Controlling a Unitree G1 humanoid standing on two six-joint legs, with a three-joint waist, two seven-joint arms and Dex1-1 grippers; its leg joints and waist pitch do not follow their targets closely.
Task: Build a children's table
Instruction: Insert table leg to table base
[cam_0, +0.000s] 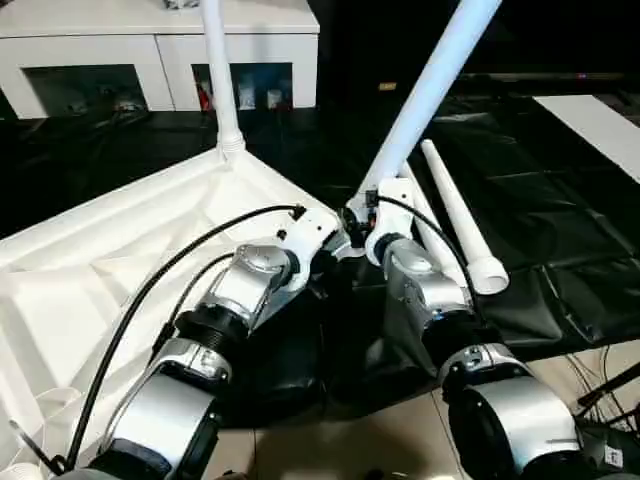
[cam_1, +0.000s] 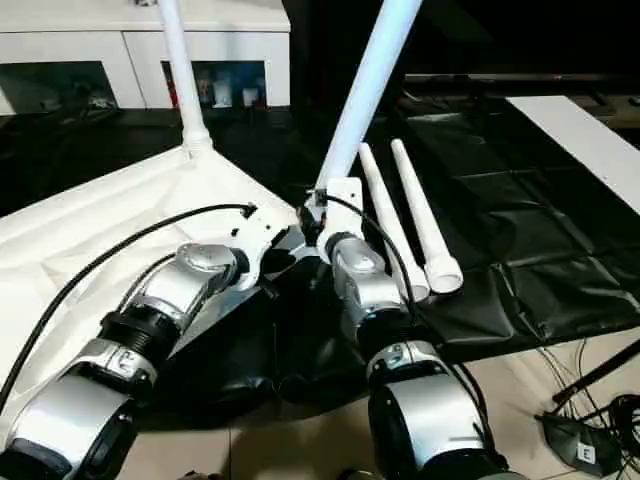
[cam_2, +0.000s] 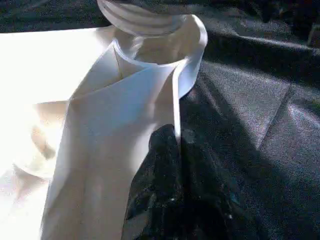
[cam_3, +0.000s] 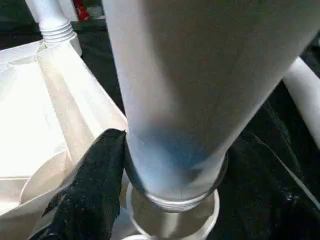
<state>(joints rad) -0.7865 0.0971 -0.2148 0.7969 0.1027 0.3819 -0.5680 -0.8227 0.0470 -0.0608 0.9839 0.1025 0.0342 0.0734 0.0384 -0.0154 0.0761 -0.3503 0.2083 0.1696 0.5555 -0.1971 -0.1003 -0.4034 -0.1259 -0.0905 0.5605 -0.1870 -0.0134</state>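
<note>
White tabletop (cam_0: 120, 260) lying underside-up on black sheet (cam_0: 560, 220), right gripper (cam_3: 150, 200) closed around tilted leg (cam_0: 430, 90) above near corner socket (cam_3: 172, 222), left gripper (cam_2: 175, 150) clamped on tabletop's rim, upright leg (cam_0: 220, 70) at 11 o'clock, two spare legs (cam_1: 410, 225) at 2 o'clock.

We see the white top (cam_0: 110, 270) underside-up; one leg (cam_0: 218, 70) upright in its far corner, another leg (cam_0: 425, 95) tilted over the near corner socket (cam_3: 172, 220), two legs (cam_1: 410, 225) loose alongside.
</note>
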